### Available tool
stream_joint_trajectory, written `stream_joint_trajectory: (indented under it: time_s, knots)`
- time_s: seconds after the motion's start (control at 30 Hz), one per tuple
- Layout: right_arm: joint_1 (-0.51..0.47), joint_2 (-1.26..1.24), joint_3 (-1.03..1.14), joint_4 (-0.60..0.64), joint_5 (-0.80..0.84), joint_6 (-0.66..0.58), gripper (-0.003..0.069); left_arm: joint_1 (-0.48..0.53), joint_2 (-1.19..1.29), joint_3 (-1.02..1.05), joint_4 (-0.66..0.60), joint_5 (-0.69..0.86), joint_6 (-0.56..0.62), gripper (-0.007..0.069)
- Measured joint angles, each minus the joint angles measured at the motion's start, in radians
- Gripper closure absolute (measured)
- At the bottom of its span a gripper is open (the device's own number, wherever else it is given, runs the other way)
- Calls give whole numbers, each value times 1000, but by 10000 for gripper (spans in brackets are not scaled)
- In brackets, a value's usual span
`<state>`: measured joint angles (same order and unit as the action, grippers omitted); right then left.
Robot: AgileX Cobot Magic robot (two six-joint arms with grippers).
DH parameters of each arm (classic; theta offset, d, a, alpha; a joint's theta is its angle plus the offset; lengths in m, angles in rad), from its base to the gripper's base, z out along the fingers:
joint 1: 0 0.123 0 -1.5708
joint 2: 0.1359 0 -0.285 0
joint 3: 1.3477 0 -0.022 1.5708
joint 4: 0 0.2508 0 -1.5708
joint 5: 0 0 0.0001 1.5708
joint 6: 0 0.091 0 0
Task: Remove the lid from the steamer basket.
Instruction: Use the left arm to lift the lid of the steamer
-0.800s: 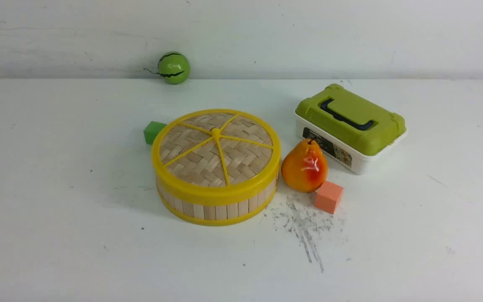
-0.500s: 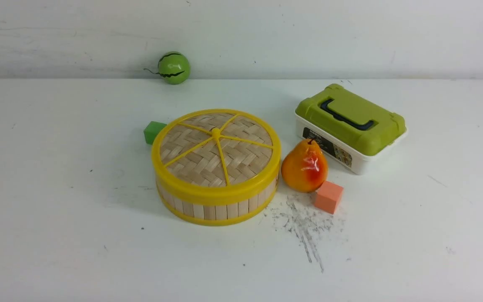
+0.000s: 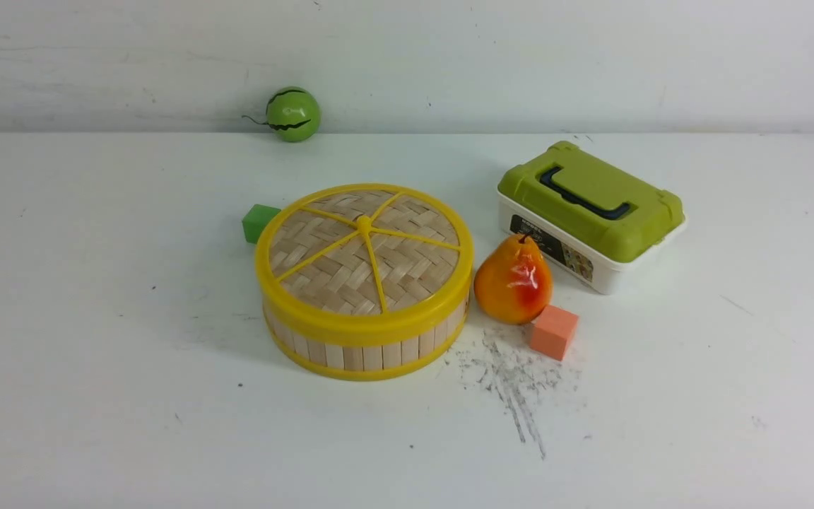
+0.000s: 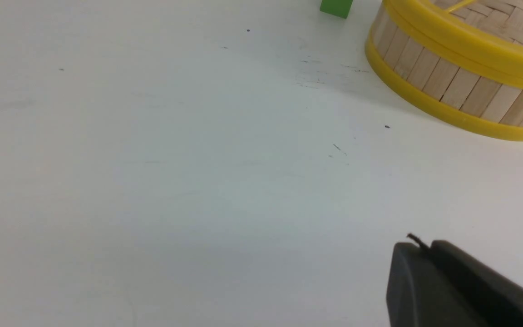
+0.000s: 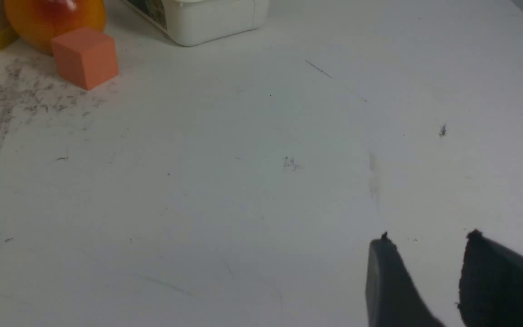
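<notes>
The round lid (image 3: 364,247) of woven tan bamboo, with a thick yellow plastic rim and five yellow spokes meeting at a knob, sits squarely on the steamer basket (image 3: 364,350) of pale upright slats. The basket stands mid-way across the white table (image 3: 96,353), between a small green cube (image 3: 257,221) and an orange-red pear (image 3: 513,279). The left gripper (image 4: 421,245) has its dark fingers pressed together, holding nothing. The right gripper (image 5: 428,237) has its fingers apart, empty.
</notes>
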<state>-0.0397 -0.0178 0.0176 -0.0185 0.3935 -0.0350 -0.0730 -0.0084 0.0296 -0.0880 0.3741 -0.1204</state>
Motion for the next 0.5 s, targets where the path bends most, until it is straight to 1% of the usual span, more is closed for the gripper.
stream_joint_trajectory:
  time_s: [0.5]
  knots:
    - [0,0,0,0,0,0,419,0,0,0,-1,-15,-1,595]
